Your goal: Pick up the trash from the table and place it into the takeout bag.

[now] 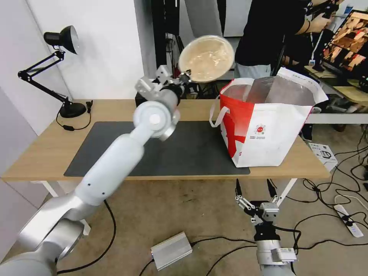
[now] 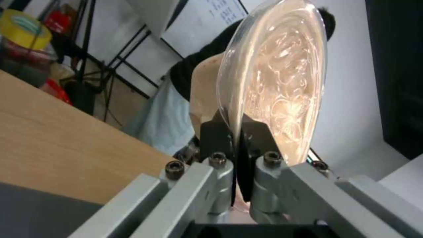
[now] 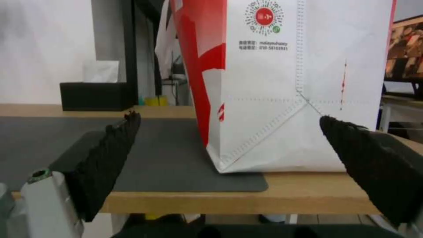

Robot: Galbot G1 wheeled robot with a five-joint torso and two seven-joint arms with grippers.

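My left gripper [image 1: 184, 78] is raised above the back of the table [image 1: 42, 153] and is shut on the rim of the trash, a shallow beige bowl [image 1: 206, 58] under a clear lid. The bowl is tilted on edge, up and to the left of the takeout bag [image 1: 268, 126]. In the left wrist view the two fingers [image 2: 216, 135] pinch the bowl's [image 2: 282, 82] edge. The white-and-red bag stands open on the right end of the dark mat [image 1: 184, 153], its foil lining showing. My right gripper [image 1: 253, 188] hangs open in front of the table's front edge, facing the bag [image 3: 273, 82].
A black desk lamp [image 1: 61, 69] stands at the table's back left. A black tissue box [image 3: 95, 96] sits at the back, behind my left arm. A person stands behind the bag. On the floor lie a silver box [image 1: 171, 251], cables and a power strip [image 1: 349, 220].
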